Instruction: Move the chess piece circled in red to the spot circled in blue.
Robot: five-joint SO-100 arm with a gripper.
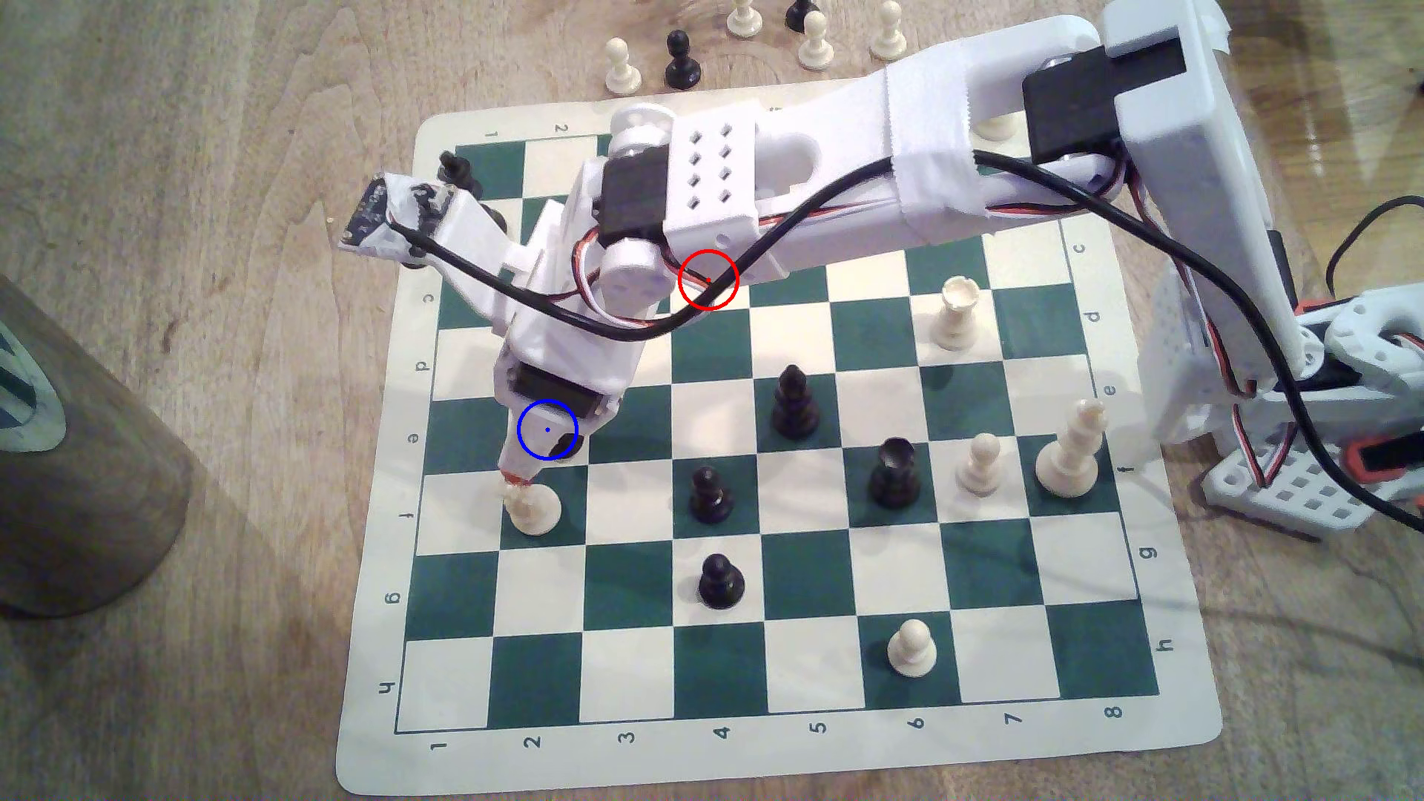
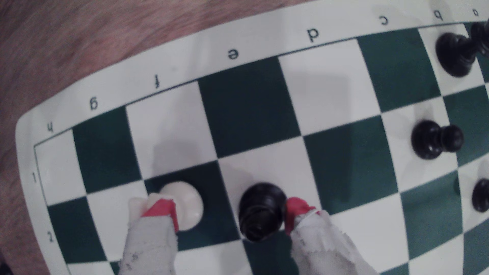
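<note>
Beside the white pawn point(image 2: 185, 203), on the cream square next to it, the chess piece point(image 2: 260, 211) stands upright between the fingertips point(image 2: 293, 211) of the end effector point(image 2: 227, 215), which is spread wide, one tip touching or nearly touching it. The spot point(image 1: 548, 430) lies under the arm, so delivery looks done; only retreat remains.

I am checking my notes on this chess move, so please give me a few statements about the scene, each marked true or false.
1. The chess piece stands on the cream spot. True.
2. A white pawn stands on the green square beside it. True.
3. The gripper is shut on the chess piece. False: the jaws are wide apart, with one finger by the white pawn.
4. Every piece is on the board. False: several pieces stand on the wooden table.
</note>
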